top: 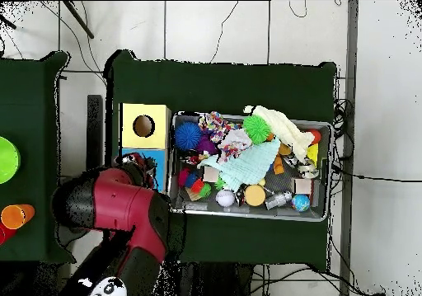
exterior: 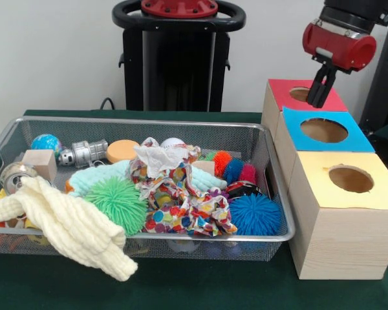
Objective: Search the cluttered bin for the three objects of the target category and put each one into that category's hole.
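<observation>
Spiky balls lay among the clutter in the wire mesh bin (exterior: 271, 187) on the green desk (exterior: 181, 290): a green spiky ball (exterior: 116, 205) near the middle front, a blue spiky ball (exterior: 255, 215) at the bin's front corner nearest the boxes, and an orange spiky ball (exterior: 222, 161) behind it, beside smaller blue and red fuzzy ones. A cream knitted cloth (exterior: 64, 226) hung over the bin's front rim, and a dotted crumpled cloth (exterior: 178, 206) sat at the centre with white crumpled paper (exterior: 158, 158) on top. Toward the back lay a wooden block (exterior: 40, 163), a globe ball (exterior: 46, 143), a silver metal part (exterior: 84, 154) and an orange disc (exterior: 121, 150). Beside the bin stood three wooden boxes in a row, each with a round hole in its lid: the yellow-topped box (exterior: 339, 206) nearest the camera, the blue-topped box (exterior: 323, 132) in the middle and the red-topped box (exterior: 291, 97) farthest back. The hand (exterior: 321, 97) hung over the blue-topped box's hole, its dark fingers close together and pointing down, grasping nothing that could be seen.
</observation>
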`<state>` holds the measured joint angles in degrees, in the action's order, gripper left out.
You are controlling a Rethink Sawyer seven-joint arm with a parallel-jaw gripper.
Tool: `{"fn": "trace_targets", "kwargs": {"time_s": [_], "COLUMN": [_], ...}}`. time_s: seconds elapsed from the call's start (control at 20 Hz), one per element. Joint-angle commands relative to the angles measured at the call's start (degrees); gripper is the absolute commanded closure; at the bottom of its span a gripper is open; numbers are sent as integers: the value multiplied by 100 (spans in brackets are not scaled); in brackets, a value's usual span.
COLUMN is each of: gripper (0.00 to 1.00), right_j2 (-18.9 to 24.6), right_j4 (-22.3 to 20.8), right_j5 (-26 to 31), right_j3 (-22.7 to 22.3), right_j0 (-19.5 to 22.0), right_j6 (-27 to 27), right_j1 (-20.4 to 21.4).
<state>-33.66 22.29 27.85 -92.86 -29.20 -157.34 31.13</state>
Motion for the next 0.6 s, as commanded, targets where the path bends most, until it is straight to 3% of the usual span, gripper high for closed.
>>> {"fn": "trace_targets", "kwargs": {"time_s": [0.05,0.25,0.6], "gripper": [100,100,100], "right_j2": [1192,1891,2722], "right_j4": [-805,-1567,-2674], "right_j5": [-237,-97,-108], "right_j3": [-944,-1385,-1623], "right_j0": [977,2025,3098], "right_j6": [1301,2620,3077], "right_j1": [614,1266,1655]}}
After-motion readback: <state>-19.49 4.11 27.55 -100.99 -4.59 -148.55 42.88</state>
